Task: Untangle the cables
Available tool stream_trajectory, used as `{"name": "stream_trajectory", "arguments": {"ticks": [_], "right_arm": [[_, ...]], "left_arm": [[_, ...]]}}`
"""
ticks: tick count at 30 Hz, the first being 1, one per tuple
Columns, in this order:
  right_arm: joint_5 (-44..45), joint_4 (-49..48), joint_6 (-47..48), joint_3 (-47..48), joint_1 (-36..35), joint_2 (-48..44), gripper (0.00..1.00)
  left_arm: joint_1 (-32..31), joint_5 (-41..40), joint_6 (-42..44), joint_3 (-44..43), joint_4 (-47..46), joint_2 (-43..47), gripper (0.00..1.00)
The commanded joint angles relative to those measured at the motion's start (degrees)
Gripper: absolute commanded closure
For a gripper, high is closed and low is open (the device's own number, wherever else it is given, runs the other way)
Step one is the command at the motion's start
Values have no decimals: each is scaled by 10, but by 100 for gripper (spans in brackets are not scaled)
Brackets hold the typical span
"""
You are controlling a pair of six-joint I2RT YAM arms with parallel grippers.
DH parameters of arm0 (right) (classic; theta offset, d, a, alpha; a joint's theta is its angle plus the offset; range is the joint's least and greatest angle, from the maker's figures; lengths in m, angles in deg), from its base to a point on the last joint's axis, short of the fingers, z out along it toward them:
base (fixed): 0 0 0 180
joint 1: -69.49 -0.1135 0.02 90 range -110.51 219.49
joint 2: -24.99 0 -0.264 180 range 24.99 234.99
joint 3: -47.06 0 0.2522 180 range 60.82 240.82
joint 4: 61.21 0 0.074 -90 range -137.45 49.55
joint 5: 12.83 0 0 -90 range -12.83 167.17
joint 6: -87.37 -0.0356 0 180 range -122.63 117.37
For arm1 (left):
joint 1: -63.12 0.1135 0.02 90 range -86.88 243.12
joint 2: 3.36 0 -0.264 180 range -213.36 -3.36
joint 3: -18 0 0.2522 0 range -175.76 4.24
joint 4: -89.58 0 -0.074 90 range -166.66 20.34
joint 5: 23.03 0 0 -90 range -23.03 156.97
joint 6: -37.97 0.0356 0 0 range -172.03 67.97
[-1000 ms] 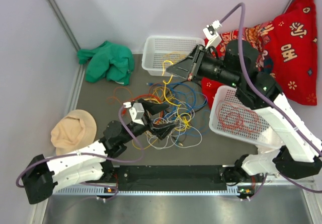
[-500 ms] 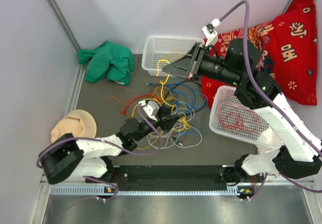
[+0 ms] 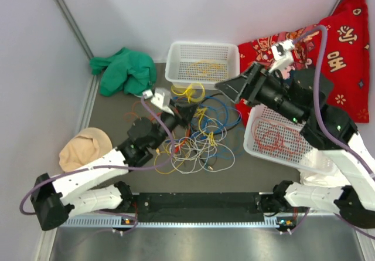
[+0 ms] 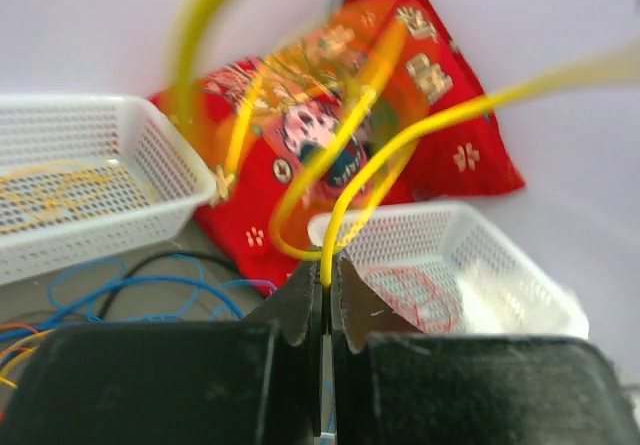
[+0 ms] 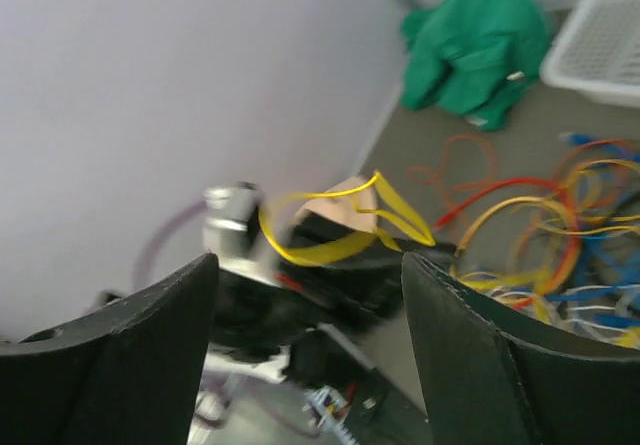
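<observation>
Your left pincer (image 4: 325, 300) is shut tight on a thin yellow cable (image 4: 400, 145). The wire rises from between the black fingers and curves away in blurred loops close to the wrist lens. From above, that pincer sits at the far side of the heap, just short of the far white perforated plastic basket (image 3: 176, 67), which has a few yellow strands lying inside it.

Your right pincer (image 5: 305, 265) stands wide open with nothing between its two black fingers. It hangs in the air, pointing left toward the heap, between the far basket and a second white perforated basket (image 3: 255, 146) at the right.

The tangled cables (image 3: 199, 141), a mass of thin yellow, blue, white, orange and red wires, lie looped over one another on the middle of the dark grey bench (image 3: 246, 173). A coiled red cable (image 3: 275, 138) lies apart from them in the right basket.

A crumpled green cloth (image 3: 123, 70) lies at the far left. A beige fabric cap (image 3: 87, 149) sits at the left edge, and a red patterned cushion (image 3: 345, 50) leans in the far right corner.
</observation>
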Motion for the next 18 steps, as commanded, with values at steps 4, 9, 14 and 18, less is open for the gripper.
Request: {"name": "stream_trajectory", "arguments": {"ticks": [4, 9, 14, 18], "right_arm": [[237, -2, 77, -149, -4, -140, 26], [268, 18, 87, -182, -5, -174, 26], [276, 18, 91, -259, -5, -216, 27], [261, 11, 76, -308, -5, -235, 28]], "left_arm": [[56, -43, -98, -249, 307, -49, 100], [126, 30, -171, -370, 343, -117, 100], [165, 59, -198, -483, 341, -177, 100], [188, 54, -194, -548, 334, -229, 100]]}}
